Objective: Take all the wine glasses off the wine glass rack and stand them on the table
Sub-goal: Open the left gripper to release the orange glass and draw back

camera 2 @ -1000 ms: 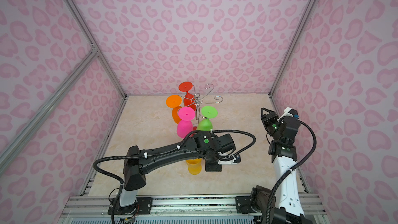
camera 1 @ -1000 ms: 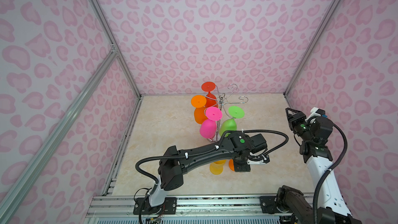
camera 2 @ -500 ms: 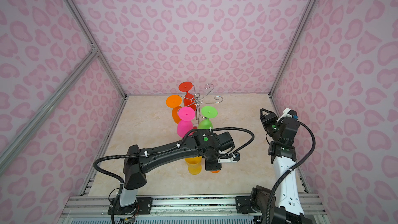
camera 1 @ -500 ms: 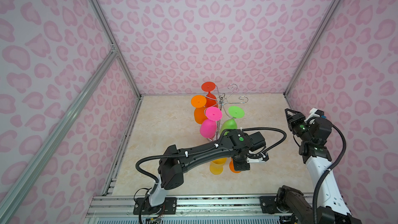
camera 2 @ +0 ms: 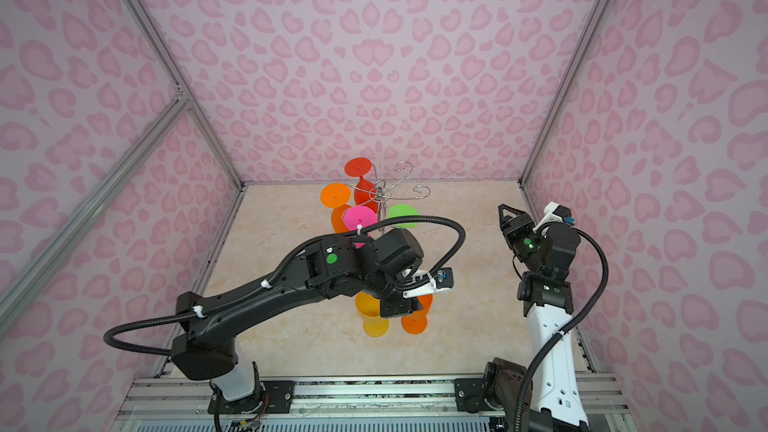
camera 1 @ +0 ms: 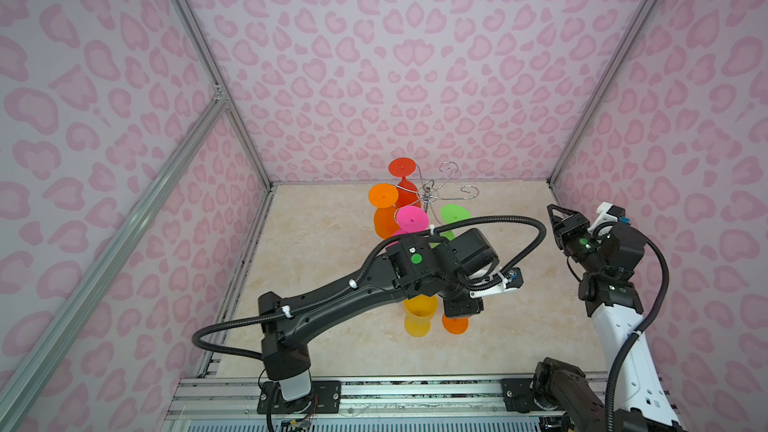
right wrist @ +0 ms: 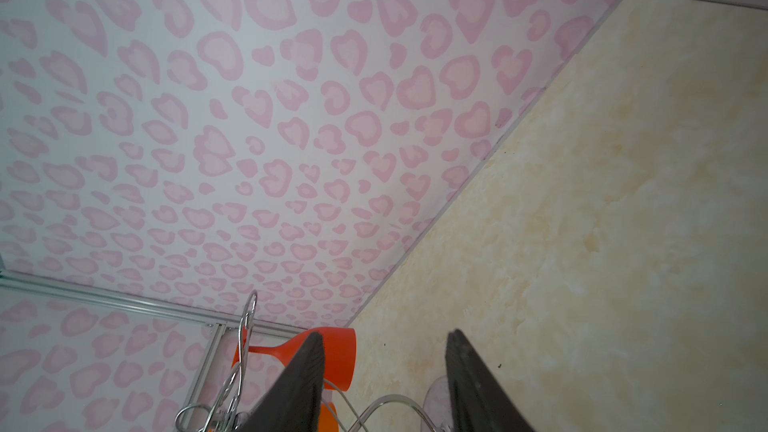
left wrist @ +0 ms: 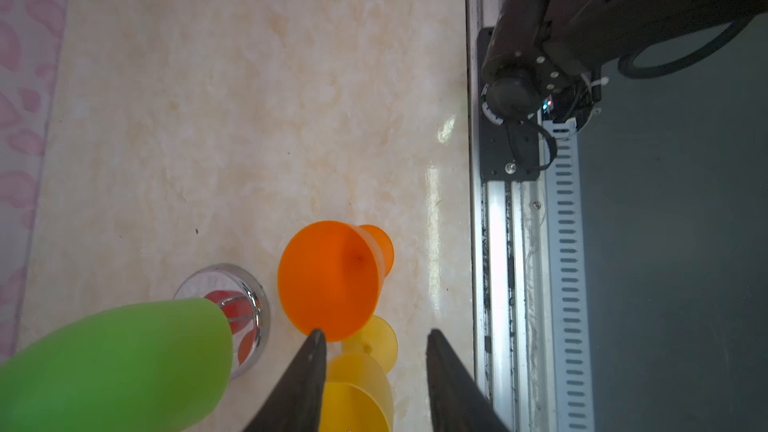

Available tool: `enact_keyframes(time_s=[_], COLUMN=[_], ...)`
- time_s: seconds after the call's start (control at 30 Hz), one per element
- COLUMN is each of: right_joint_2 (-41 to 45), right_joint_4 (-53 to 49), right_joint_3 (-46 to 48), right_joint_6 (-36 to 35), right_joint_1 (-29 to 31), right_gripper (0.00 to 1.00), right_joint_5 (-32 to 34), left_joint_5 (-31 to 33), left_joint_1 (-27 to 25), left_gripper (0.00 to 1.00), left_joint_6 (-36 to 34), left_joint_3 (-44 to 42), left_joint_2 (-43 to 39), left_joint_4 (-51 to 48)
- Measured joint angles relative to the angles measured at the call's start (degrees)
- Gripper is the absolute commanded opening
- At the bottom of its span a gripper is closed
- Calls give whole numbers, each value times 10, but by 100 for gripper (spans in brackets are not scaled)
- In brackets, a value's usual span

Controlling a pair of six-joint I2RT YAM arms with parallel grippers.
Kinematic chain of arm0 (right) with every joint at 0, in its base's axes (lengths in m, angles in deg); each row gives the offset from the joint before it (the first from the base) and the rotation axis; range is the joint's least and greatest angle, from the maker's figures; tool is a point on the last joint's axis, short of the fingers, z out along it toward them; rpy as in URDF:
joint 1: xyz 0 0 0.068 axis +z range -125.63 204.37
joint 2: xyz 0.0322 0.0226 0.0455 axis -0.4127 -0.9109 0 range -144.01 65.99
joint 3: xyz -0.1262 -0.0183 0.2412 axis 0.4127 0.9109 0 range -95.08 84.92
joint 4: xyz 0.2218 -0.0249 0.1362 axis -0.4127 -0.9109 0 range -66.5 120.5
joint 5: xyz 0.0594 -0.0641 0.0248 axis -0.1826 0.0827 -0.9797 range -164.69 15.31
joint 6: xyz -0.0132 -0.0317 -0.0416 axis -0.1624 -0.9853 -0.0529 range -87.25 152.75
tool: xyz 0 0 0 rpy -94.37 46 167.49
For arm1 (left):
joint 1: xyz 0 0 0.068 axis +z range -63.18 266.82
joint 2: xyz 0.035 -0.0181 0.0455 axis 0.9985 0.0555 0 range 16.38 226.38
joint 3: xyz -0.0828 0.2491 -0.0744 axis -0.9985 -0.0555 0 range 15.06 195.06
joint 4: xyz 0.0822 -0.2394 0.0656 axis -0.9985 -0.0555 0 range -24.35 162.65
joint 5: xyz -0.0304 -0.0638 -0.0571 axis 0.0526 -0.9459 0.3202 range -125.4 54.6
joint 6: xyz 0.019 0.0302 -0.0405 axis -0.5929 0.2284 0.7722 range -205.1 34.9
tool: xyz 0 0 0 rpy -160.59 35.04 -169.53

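Note:
The chrome wine glass rack (camera 1: 428,193) (camera 2: 379,193) stands at the back centre. Red (camera 1: 402,170), orange (camera 1: 383,195), pink (camera 1: 411,219) and green (camera 1: 455,214) wine glasses hang from it upside down. An orange wine glass (camera 1: 456,324) (left wrist: 332,276) stands upright on the table beside a yellow one (camera 1: 417,320) (left wrist: 361,380). My left gripper (left wrist: 374,331) hovers just above them, open, with nothing between its fingers. Off to the right, my right gripper (camera 1: 559,218) (right wrist: 386,333) is open and empty, pointing at the rack.
The rack's mirror disc base (left wrist: 257,305) lies close to the two standing glasses. Pink patterned walls (camera 1: 415,76) close the table on three sides. An aluminium rail (left wrist: 498,243) with the arm mounts runs along the front edge.
My left gripper has opened and let go of the orange glass, which now stands on the table by the yellow one. The left arm lifted up. The right arm stayed put.

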Motion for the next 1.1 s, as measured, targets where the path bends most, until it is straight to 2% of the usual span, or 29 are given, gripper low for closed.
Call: enact_keyframes(time_s=[0.07,0.2,0.4,0.5,0.67,0.8,1.1], right_joint_2=[12,33,36,20,-22,-59,-99], right_joint_4=[-8,-27,-41,-40,-34,-15,27], right_joint_3=[-9,-19,-38,-50,-62,-63,-70], right_joint_6=[-10,-24,-30,-34,-42,-41,-22], right_joint_1=[24,86,181,226,286,319,354], right_gripper=[49,49,50,50,50,50,48], right_joint_5=[-3,-6,-5,-2,-3,-10,-14], left_joint_5=[1,39,175,248,342,373,364], left_joint_1=[1,6,37,74,147,193,268], left_gripper=[43,52,74,77,78,77,77], left_joint_6=[10,39,63,70,94,110,157], left_joint_3=[-37,-130,-266,-308,-365,-408,-440], left_joint_2=[-58,-180,-352,-403,-458,-485,-492], left_joint_4=[45,156,326,375,421,453,457])
